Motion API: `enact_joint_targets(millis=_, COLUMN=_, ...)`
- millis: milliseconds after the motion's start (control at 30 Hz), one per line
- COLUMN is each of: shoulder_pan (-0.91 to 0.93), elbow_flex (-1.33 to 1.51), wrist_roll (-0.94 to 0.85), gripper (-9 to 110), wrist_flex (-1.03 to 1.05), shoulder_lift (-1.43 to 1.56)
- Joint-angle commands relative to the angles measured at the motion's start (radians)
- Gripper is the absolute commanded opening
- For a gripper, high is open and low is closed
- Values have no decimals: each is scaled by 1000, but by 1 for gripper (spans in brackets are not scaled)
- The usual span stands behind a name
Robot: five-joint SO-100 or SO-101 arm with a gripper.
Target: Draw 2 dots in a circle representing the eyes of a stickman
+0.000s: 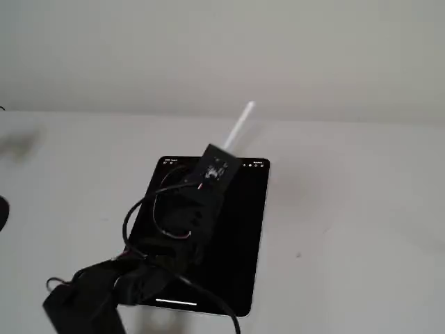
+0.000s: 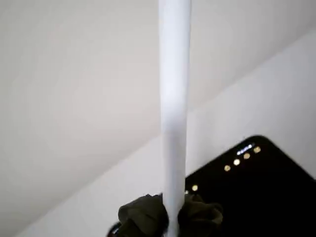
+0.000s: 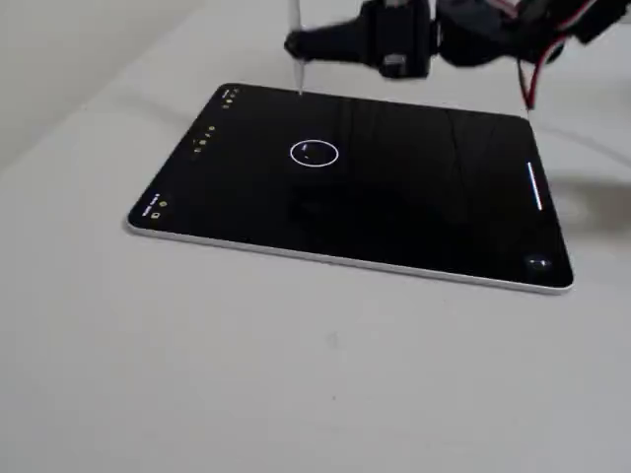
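Observation:
A black tablet (image 3: 414, 217) lies on the white table. A thin white circle (image 3: 315, 165) is drawn on its screen, left of middle in a fixed view. A faint white mark (image 3: 310, 148) shows inside the ring's upper part; I cannot tell it apart into two dots. My gripper (image 3: 299, 44) is shut on a white stylus (image 3: 298, 74), whose tip hangs just above the screen near the far edge, behind the circle and apart from it. The wrist view shows the stylus (image 2: 175, 108) running up from the dark fingers (image 2: 145, 217). In a fixed view the stylus (image 1: 240, 125) sticks up past the arm, which hides the circle.
Small icons (image 3: 205, 138) line the tablet's left edge, and a white bar (image 3: 535, 187) sits at its right edge. Black and red cables (image 1: 149, 223) trail from the arm over the tablet (image 1: 243, 229). Bare white table (image 3: 296, 374) surrounds it.

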Motion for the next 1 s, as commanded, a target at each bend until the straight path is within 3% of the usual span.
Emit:
enact_joint_targets(millis=0, shoulder_pan=28, elbow_flex=-51, wrist_roll=124, gripper=0, wrist_flex=158, shoulder_lift=225)
enact_joint_targets(millis=500, shoulder_pan=35, elbow_flex=-48, wrist_roll=672, gripper=0, wrist_flex=1034, shoulder_lift=828)
enact_joint_targets(millis=967, shoulder_pan=0, elbow_flex=302, wrist_roll=709, gripper=0, wrist_flex=1358, shoulder_lift=1347)
